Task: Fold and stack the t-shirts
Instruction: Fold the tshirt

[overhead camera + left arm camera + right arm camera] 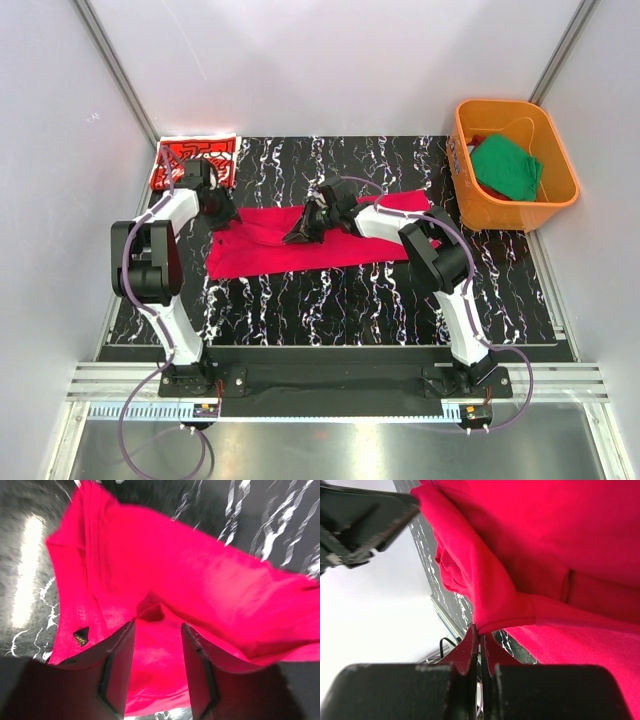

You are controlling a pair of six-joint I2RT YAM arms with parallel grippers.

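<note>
While the right gripper [480,636] is clenched tight on a fold of the plain red shirt [270,252], the left gripper [157,626] has its jaws parted. The cloth lies loose under and between its fingers [120,665], not pinched.

The plain red shirt is spread across the middle of the black marbled mat [350,300], its long side running left to right. Its near edge is fairly straight and lies flat on the mat. The cloth is bunched and raised near the middle, where the right gripper holds the fold up off the mat. The left gripper sits at the shirt's left end, toward the mat's left side. The wrist view shows that corner's hem with a seam along it and a small black triangular tag [81,637].

The printed shirt [195,158] — red with white lines — lies folded at the mat's far left corner, just beyond the left gripper. The green shirt [507,168] sits inside the orange tub [520,215], which stands at the mat's far right corner.

Bare mat shows in a wide strip along the near edge, between the shirt and the arm bases. More shows along the far edge between the printed shirt and the tub, and on the right side past the shirt's end.
</note>
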